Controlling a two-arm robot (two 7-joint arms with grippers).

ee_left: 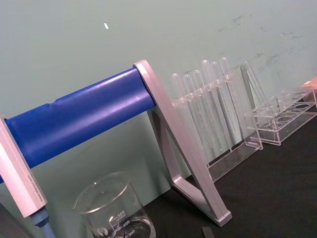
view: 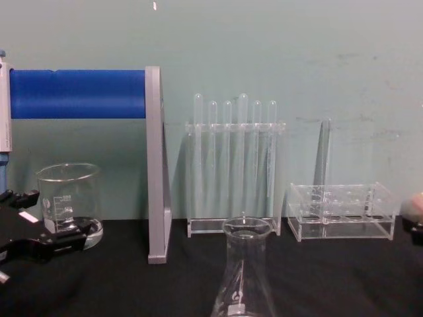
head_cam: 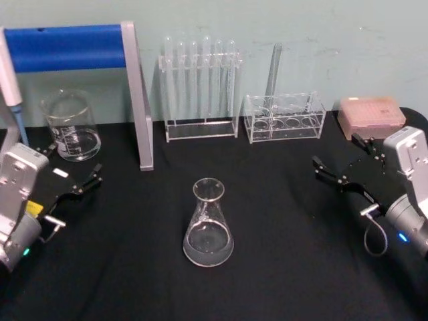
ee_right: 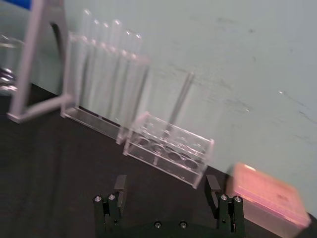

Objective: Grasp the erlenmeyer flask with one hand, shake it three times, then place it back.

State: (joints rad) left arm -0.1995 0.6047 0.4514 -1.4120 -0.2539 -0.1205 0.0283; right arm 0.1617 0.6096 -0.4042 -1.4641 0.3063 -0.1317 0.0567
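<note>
Erlenmeyer flask (head_cam: 208,224) upright on the black table (head_cam: 281,267), both grippers spread and clear of it.

The flask stands near the front centre, untouched. In the chest view its base is cut off by the lower edge, and its printed marks are too faint to read. The left gripper (head_cam: 72,164) rests low at the left with its fingers apart, holding nothing, just in front of a glass beaker (head_cam: 70,124). The right gripper (head_cam: 334,150) sits at the right with its jaws wide and empty, near a pink box (head_cam: 371,115). Behind are a blue-barred stand (head_cam: 67,47), a rack of test tubes (head_cam: 200,87) and a low clear rack (head_cam: 284,119) with one tall tube. A pipette (head_cam: 10,80) is clipped by the left edge.
</note>
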